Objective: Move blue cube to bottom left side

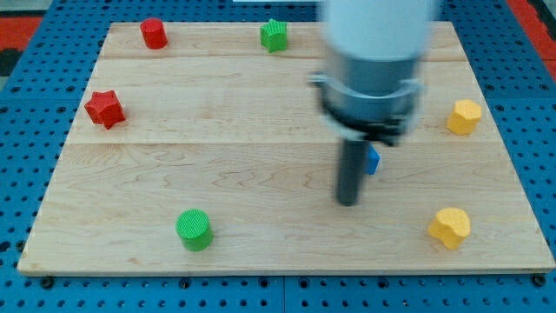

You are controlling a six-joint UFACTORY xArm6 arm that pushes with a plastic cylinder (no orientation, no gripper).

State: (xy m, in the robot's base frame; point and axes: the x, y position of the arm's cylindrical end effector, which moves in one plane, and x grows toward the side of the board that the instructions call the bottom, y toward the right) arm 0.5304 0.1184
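Camera view, single frame: wooden board (261, 156) on a blue pegboard surface (26, 52), with the arm's white and dark housing (375, 61) descending from the view's top. Blue cube (373, 160) lies right of the board's centre, largely hidden behind the dark rod (350, 169); only a small blue sliver shows at the rod's right edge. My tip (348, 203) rests on the board just below and slightly left of the cube, apparently touching or just beside it; contact cannot be confirmed. No pincer exists on this rig: nothing opens, closes or holds, and the rod only pushes. The cube is judged light, rigid and free-sliding on smooth wood, liable to rotate if struck off-centre. Pushing contact is best taken on its upper-right face, so that the push runs toward the bottom left corner; my tip would first need to pass around the cube. Green cylinder (194, 229) stands near that destination and could obstruct. Other blocks, well apart: red cylinder (154, 33), red star (105, 109), green star (274, 36), two yellow blocks (464, 116) (450, 227).
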